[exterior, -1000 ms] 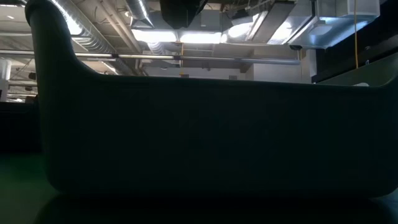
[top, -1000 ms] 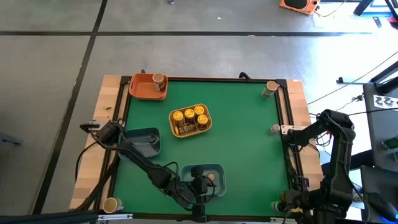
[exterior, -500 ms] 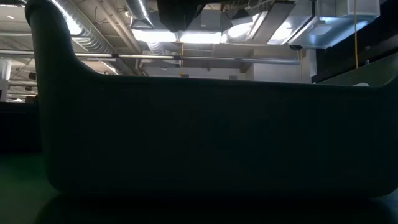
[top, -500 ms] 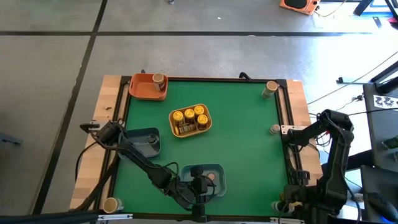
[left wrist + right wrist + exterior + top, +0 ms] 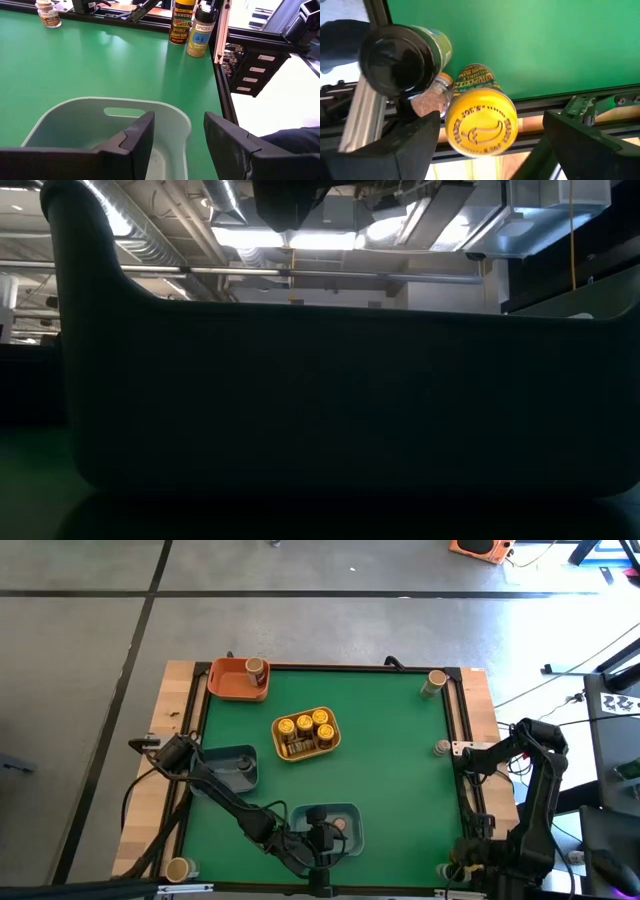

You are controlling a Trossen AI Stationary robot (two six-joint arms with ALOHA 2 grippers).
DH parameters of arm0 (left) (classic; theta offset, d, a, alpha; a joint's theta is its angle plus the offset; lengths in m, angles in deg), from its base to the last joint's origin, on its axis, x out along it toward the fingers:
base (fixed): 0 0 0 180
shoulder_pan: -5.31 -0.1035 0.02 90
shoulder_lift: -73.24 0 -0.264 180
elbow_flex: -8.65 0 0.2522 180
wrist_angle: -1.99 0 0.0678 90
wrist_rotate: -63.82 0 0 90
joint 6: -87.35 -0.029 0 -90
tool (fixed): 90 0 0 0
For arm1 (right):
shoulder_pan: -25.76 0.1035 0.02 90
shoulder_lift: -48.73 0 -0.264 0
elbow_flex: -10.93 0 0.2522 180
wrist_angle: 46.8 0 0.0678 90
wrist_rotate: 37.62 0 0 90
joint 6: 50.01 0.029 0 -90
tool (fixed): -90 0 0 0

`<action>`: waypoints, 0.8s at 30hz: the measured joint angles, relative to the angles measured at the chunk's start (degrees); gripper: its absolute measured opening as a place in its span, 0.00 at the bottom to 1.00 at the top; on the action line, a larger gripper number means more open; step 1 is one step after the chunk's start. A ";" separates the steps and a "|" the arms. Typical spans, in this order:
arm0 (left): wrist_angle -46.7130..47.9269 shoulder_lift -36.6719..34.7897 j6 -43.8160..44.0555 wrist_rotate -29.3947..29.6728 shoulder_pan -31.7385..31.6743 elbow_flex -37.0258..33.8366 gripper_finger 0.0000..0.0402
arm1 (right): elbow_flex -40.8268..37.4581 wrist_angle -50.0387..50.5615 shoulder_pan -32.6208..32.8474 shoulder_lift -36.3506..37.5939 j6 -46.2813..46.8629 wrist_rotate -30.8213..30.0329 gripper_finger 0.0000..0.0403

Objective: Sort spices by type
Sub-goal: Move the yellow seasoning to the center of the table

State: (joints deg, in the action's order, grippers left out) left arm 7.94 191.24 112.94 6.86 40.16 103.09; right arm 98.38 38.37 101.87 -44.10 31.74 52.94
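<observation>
Where the table's near right corner meets its rail, the right gripper [image 5: 490,127] hangs with its fingers spread wide and nothing between them. A yellow-lidded jar [image 5: 480,122] stands directly below the gap. A dark-lidded jar [image 5: 400,60] and a small clear jar [image 5: 432,97] of tan spice crowd against it.

We judge these jars to be light, rigid and smooth-sided, so likely to slip or tip if pinched off-centre. The best hold looks to be across the round body just under the lid. The neighbours leave little room for a finger on that side.

At the middle of the near edge, the left gripper [image 5: 177,132] hovers over a grey-blue tray [image 5: 170,106]. Its fingers are parted and hold nothing.

Farther in, a yellow tray [image 5: 333,745] holds several yellow-lidded jars. At the far left corner an orange tray [image 5: 225,680] holds one jar [image 5: 256,667], and another jar [image 5: 435,682] stands loose at the far right corner.

Both wrist views show the corner jars touching; from above they are mostly hidden by the arm. The low view is almost wholly blocked by a dark tray wall. The left wrist view alone lets us read the corner jars' labels from the side.
</observation>
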 joint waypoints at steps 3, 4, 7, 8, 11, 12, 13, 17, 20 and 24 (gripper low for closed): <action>0.36 -0.02 -0.02 0.00 0.00 0.00 0.42 | -0.06 -0.54 -0.02 -1.97 -1.06 0.24 0.87; 0.73 -0.03 -0.02 0.00 0.00 0.00 0.42 | -0.04 -1.27 -0.07 -2.63 -1.33 0.83 0.87; 1.44 -0.04 0.12 0.00 -0.13 -0.04 0.42 | -0.04 -1.39 -0.07 -4.24 -1.97 1.07 0.87; 1.46 -0.04 0.30 0.00 -0.18 -0.04 0.42 | -0.04 -1.44 -0.07 -4.65 -2.36 1.13 0.87; 1.46 -0.04 1.23 0.00 -0.39 -0.04 0.42 | -0.04 -1.21 -0.07 -5.87 -2.73 1.67 0.86; 1.49 -0.04 1.31 0.01 -0.39 -0.04 0.42 | -0.04 -1.18 -0.07 -5.98 -2.73 1.68 0.85; 1.49 -0.04 1.32 0.02 -0.39 -0.04 0.42 | -0.04 -1.18 -0.07 -6.01 -2.73 1.69 0.83; 1.47 -0.04 1.36 0.00 -0.37 -0.04 0.42 | -0.04 -1.09 -0.07 -6.03 -2.71 1.99 0.71; 1.47 -0.04 1.42 0.02 -0.39 -0.04 0.42 | -0.03 -0.84 -0.07 -6.05 -2.71 2.01 0.59; 1.47 -0.04 1.44 0.00 -0.37 -0.04 0.42 | -0.02 -0.80 -0.07 -6.05 -2.96 2.03 0.56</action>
State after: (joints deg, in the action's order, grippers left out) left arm 9.40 191.19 114.38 6.86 39.79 103.05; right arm 98.36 37.58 101.81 -50.16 28.78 54.97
